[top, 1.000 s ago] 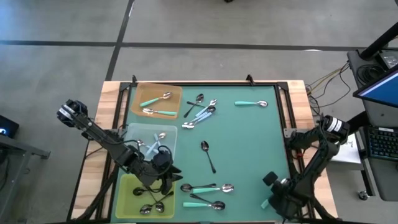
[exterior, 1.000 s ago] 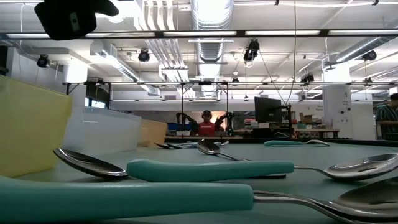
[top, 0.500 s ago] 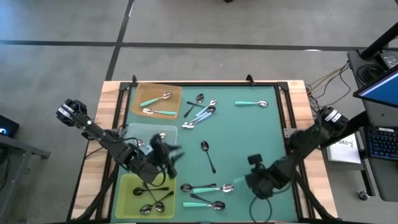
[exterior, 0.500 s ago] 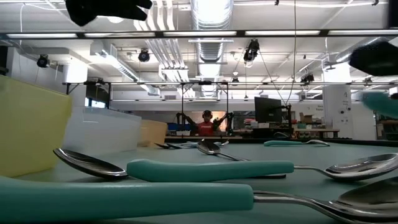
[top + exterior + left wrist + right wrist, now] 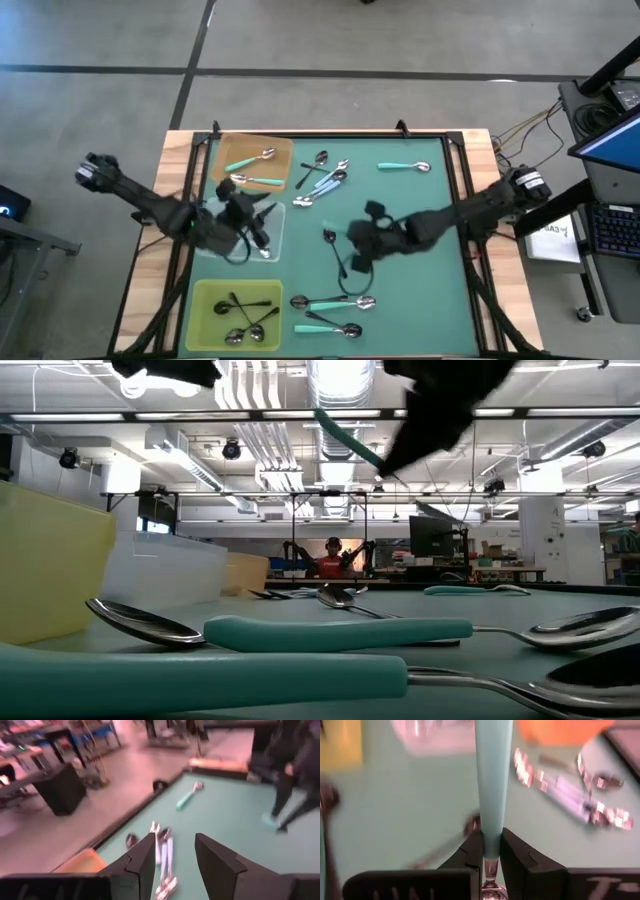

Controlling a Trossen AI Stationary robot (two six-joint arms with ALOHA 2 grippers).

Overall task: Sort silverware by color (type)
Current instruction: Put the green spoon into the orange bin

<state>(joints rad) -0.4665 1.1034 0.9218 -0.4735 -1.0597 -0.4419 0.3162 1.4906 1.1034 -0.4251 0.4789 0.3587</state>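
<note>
My right gripper [image 5: 352,248] hangs above the middle of the green mat, shut on a mint-teal spoon [image 5: 492,780]. In the low view its handle [image 5: 345,438] slants out of the dark gripper, high over the table. My left gripper [image 5: 262,214] hovers above the clear tray [image 5: 232,248]; its fingers [image 5: 175,840] stand open with nothing between them. Two teal spoons lie in the orange tray [image 5: 282,150], and black ones in the yellow-green tray [image 5: 205,300]. Loose spoons lie flat on the mat: a pale-blue cluster [image 5: 325,176], a teal one [image 5: 403,167], a black one [image 5: 335,250] and two teal ones [image 5: 330,302]. My right gripper pinches the teal spoon between its two fingers at the handle's bowl-side end [image 5: 491,851], where the metal neck begins. The handle runs on forward past the fingertips, along the fingers. The spoon is lifted clear of the mat; its bowl shows in part between the fingers.
A dark frame and wooden edge [image 5: 180,150] border the mat. The three trays line the table's left side. Bare mat [image 5: 420,280] lies toward the near right. A cable loop [image 5: 350,285] hangs below the right arm. Beyond the table, a person [image 5: 331,560] is far off.
My right gripper has swung from the table's near right corner up and leftward to above the mat's middle, rolling as it went, carrying the teal spoon. My left gripper has risen from the yellow-green tray toward the far edge, turning, and is now over the clear tray.
</note>
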